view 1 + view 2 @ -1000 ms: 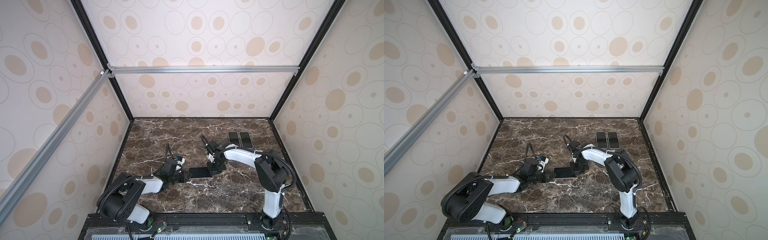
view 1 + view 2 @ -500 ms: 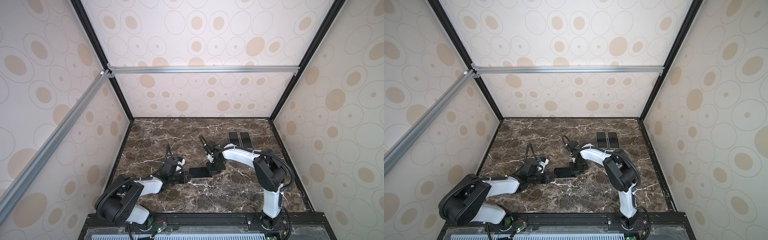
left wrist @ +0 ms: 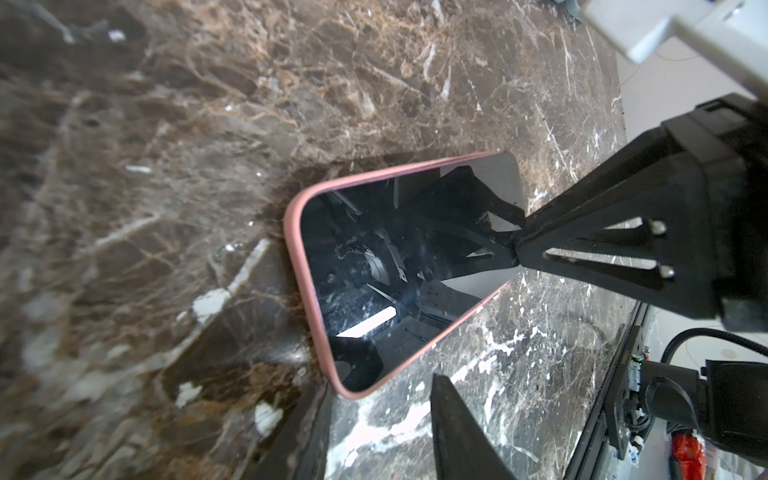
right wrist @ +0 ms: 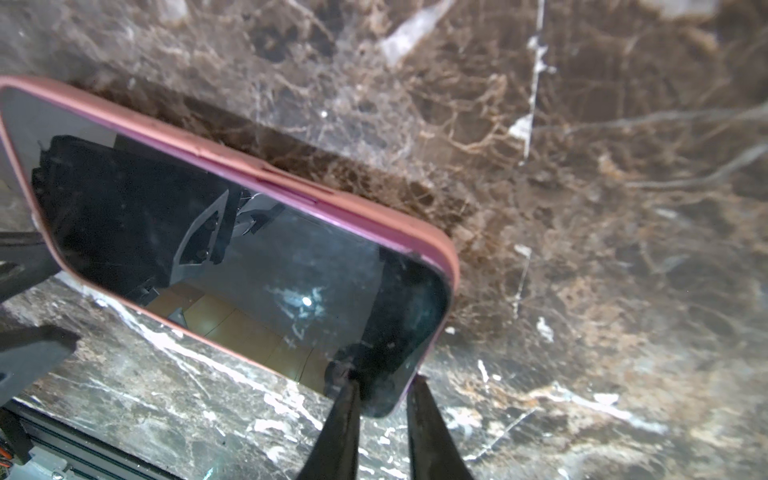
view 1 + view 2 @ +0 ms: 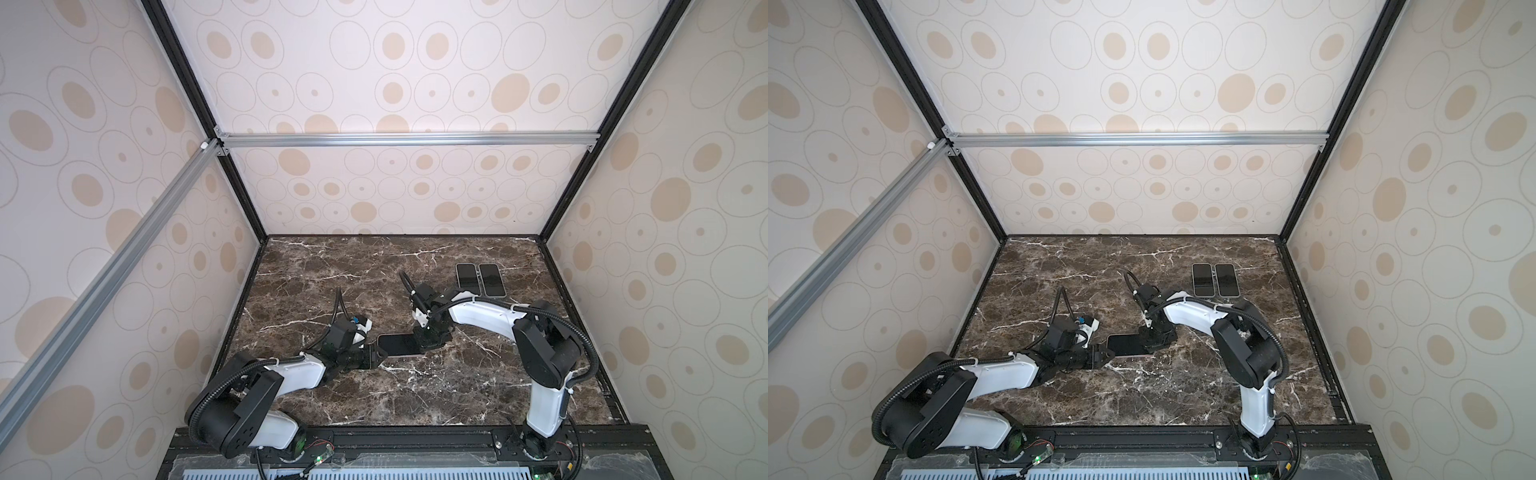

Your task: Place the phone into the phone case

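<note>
One phone (image 3: 399,266) inside pink case (image 3: 297,257)

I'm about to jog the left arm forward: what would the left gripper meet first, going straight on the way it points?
The phone in its pink case, almost at once: its near corner lies right ahead of the left gripper. Whether they already touch is unclear.

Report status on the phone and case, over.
Left hand open at one end of phone. Right hand barely open, fingertip on screen. It looks seated in pink case, flat on table. Two spare phones well clear.
</note>
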Controlling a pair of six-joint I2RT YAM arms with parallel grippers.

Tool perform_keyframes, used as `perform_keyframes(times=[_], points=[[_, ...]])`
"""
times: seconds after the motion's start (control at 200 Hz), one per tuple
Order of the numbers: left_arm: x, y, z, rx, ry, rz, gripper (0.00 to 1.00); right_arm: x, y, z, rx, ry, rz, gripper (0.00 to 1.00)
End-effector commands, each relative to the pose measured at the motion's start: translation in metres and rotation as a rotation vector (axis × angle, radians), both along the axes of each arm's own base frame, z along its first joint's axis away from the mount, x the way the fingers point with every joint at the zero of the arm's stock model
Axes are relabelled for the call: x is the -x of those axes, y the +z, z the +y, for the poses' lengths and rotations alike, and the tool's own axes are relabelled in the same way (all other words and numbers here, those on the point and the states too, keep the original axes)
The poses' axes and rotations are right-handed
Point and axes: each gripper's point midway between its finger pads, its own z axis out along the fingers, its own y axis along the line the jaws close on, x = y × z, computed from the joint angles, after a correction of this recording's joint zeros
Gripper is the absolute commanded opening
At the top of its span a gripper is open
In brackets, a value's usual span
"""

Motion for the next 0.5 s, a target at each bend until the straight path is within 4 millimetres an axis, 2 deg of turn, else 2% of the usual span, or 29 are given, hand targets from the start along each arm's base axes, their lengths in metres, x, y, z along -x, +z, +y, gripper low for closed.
perform_keyframes(times=[0.0, 0.135, 0.19, 0.365, 0.49], points=[[0.013, -0.014, 0.005, -0.062, -0.015, 0.072, 0.42, 0.014, -0.022, -0.013, 0.045, 0.038, 0.038, 0.25], [0.007, -0.008, 0.007, -0.080, -0.017, 0.053, 0.42, 0.009, 0.001, -0.019, -0.011, 0.013, 0.009, 0.30], [0.000, -0.008, 0.013, -0.123, 0.007, 0.030, 0.42, 0.008, 0.006, -0.019, -0.052, 0.002, 0.002, 0.30], [-0.012, -0.002, 0.023, -0.199, 0.027, -0.029, 0.39, 0.007, 0.009, -0.017, -0.210, -0.052, 0.015, 0.28], [-0.014, 0.002, 0.020, -0.201, 0.006, -0.042, 0.39, 0.007, 0.011, -0.011, -0.294, -0.070, 0.025, 0.26]])
